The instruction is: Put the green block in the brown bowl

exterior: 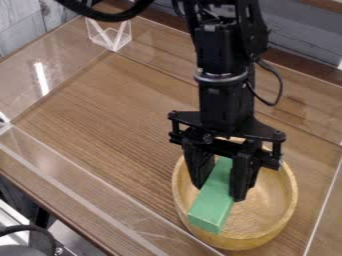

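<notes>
The green block [213,201] is tilted inside the brown bowl [275,218], at the lower right of the picture. It looks light, stiff and smooth. Its top end is squeezed by the tool [225,178]. The bowl is on the counter [107,110].

A wood-grain counter [94,110] is filling most of the view, its planks running diagonally. Low transparent walls [80,170] are enclosing it and catching pale reflections of overhead light. A small clear triangular stand [110,36] is sitting at the far edge. Grey flooring [314,25] is showing beyond, upper right; dark cabling [20,240] is lying lower left.
</notes>
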Controlling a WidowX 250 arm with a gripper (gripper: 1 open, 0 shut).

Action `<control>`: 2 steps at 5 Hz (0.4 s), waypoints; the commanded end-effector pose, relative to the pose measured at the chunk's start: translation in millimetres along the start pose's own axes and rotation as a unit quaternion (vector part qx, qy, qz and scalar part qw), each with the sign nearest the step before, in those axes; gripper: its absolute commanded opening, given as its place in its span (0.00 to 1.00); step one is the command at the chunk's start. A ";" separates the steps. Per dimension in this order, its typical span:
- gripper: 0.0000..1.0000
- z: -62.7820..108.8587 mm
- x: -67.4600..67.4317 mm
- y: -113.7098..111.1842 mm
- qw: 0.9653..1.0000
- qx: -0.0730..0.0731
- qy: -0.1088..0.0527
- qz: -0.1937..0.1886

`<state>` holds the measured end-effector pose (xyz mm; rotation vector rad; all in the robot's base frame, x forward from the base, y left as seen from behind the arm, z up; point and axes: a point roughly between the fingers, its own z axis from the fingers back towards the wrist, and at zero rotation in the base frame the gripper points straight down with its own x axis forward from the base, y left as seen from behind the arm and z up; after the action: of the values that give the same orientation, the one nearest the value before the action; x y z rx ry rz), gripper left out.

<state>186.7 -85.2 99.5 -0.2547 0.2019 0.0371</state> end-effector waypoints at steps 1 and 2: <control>0.00 10.5 1.5 -1.1 1.000 -0.008 -0.022 -0.001; 0.00 10.7 1.0 -0.8 1.000 -0.009 -0.021 -0.001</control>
<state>187.3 -84.0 100.1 -0.2580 0.1975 0.0403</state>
